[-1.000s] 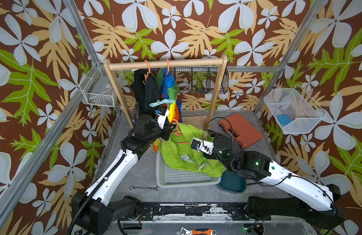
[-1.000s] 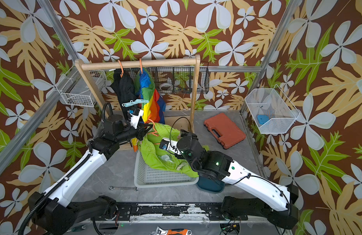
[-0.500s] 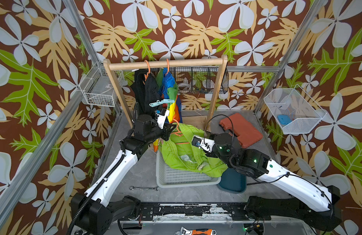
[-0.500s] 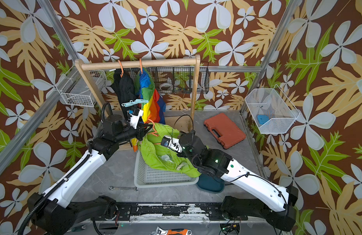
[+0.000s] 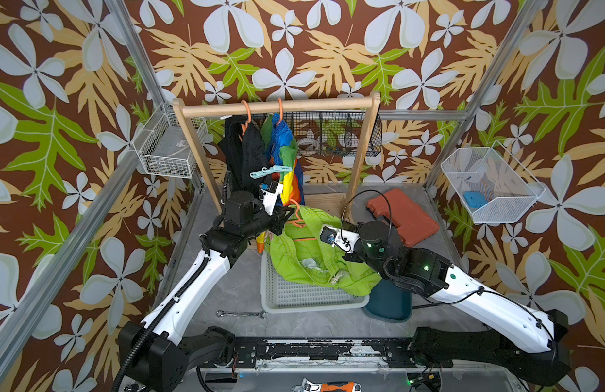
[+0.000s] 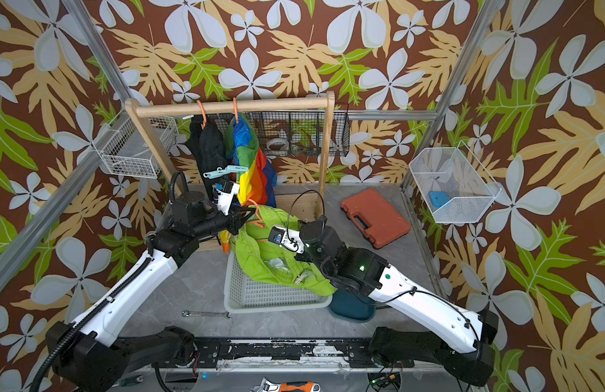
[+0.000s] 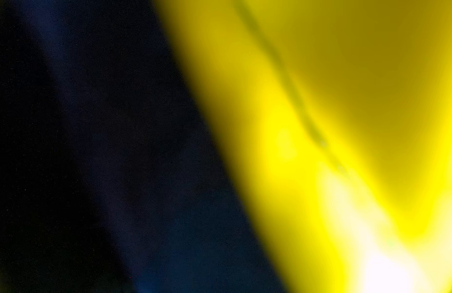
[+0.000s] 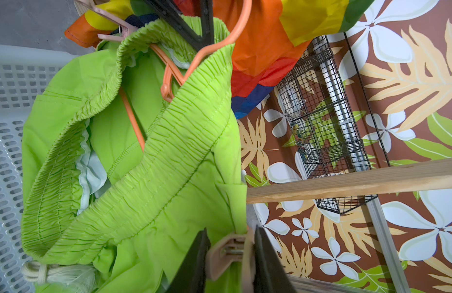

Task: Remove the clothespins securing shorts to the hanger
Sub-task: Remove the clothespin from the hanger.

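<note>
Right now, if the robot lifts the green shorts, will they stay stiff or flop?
Probably flop: the green shorts sag in folds over the basket. Likely light: thin cloth, bunched on a slim orange hanger. The gathered waistband may stretch when tugged.

Loud wallpaper (image 5: 294, 40) wraps this booth from 9 o'clock round through 12 to 3: white blossoms, tan fronds and lime leaves on brown. Bare aluminium posts (image 5: 136, 57) rise at the far corners. Underfoot the floor (image 5: 241, 292) is grey with a marbled look. At 12 stands a wooden rack (image 5: 328, 102) with a black wire basket (image 5: 345, 135) behind it. A white wire basket (image 5: 168, 149) hangs at 10, a white mesh bin (image 5: 491, 183) at 3. The light is even and soft.
</note>
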